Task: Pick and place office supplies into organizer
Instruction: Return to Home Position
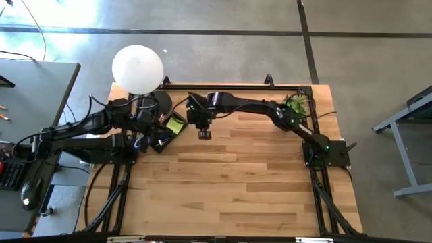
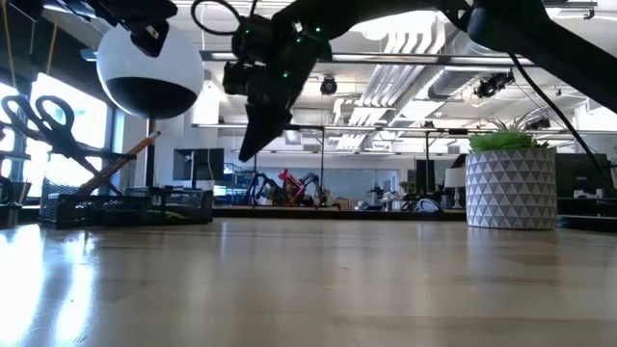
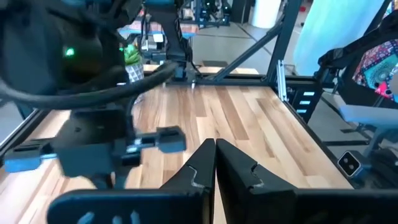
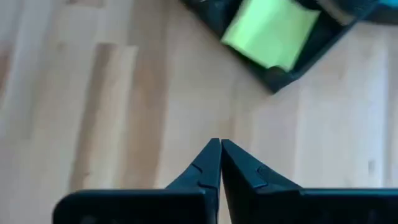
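Showing clearest from right wrist: green notepad (image 4: pixel 270 31)

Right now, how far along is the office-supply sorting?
Nearly finished. The green notepad lies in the organizer with scissors and pencils. Nothing is in hand: jaws shut and empty on the left arm by the lamp and the right arm beside the organizer. No loose supplies show on the table; only parking the arms seems left.

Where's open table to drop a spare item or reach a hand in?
Free: the front half of the table, from the right gripper forward, between the two arm bases. Back middle is bare but overhung by the right arm, up to the plant. Crowded: back-left corner, where lamp, organizer and left arm bunch.
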Tool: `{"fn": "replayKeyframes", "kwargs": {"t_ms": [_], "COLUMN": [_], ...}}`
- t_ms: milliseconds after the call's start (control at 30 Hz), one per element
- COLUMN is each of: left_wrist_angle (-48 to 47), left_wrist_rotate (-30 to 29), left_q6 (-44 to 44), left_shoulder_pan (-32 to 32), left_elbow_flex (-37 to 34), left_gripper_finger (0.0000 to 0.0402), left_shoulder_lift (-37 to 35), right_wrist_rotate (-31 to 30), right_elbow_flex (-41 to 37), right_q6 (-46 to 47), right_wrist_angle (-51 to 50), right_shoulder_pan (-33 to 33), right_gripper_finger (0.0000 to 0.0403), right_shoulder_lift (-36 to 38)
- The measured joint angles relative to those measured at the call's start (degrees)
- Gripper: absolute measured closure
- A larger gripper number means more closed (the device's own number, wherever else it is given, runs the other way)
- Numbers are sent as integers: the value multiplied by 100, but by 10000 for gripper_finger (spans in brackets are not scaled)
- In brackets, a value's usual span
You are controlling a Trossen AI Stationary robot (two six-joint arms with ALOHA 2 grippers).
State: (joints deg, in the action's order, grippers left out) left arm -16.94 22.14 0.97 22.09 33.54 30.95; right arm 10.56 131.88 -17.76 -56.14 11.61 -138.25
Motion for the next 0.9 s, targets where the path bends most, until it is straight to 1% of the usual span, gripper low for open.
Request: {"fn": "replayKeyframes", "kwargs": {"t_ms": [100,133,200,300,367,400,467,533,600,667,733,767,800,900], "left_wrist_angle": [1,2,6,62,107,137,245,585,901,1116,1069,1068,1062,922], "left_wrist_rotate": [34,35,34,34,9,-5,-11,31,91,-83,-458,-572,-604,-476], "left_q6": [1,0,2,10,36,44,18,-151,-366,-559,-691,-741,-784,-1025], "left_shoulder_pan": [0,0,0,0,0,0,0,0,-1,-2,0,1,4,0], "left_elbow_flex": [0,0,0,0,0,0,-17,-153,-444,-736,-926,-974,-1015,-1117], "left_gripper_finger": [399,399,399,399,399,399,399,399,399,401,401,401,401,401], "left_shoulder_lift": [-95,-133,-187,-243,-247,-270,-320,-414,-555,-738,-959,-1079,-1216,-1688], "right_wrist_rotate": [71,184,652,1602,1966,1993,1900,1880,1777,1308,436,109,-60,-110], "right_elbow_flex": [0,-7,-7,-5,-7,-7,-7,-7,-5,-5,-7,-7,-7,-7], "right_q6": [-43,-76,-199,-438,-475,-523,-773,-492,-209,-123,59,149,232,447], "right_wrist_angle": [-276,-332,-463,-493,-307,-153,347,617,732,605,426,326,212,-3], "right_shoulder_pan": [-5,-2,66,155,177,160,137,113,85,62,48,53,88,242], "right_gripper_finger": [393,393,392,391,391,391,391,392,396,401,401,400,401,402], "right_shoulder_lift": [15,2,2,-28,-46,-46,-46,-46,-46,-29,36,100,187,490]}}
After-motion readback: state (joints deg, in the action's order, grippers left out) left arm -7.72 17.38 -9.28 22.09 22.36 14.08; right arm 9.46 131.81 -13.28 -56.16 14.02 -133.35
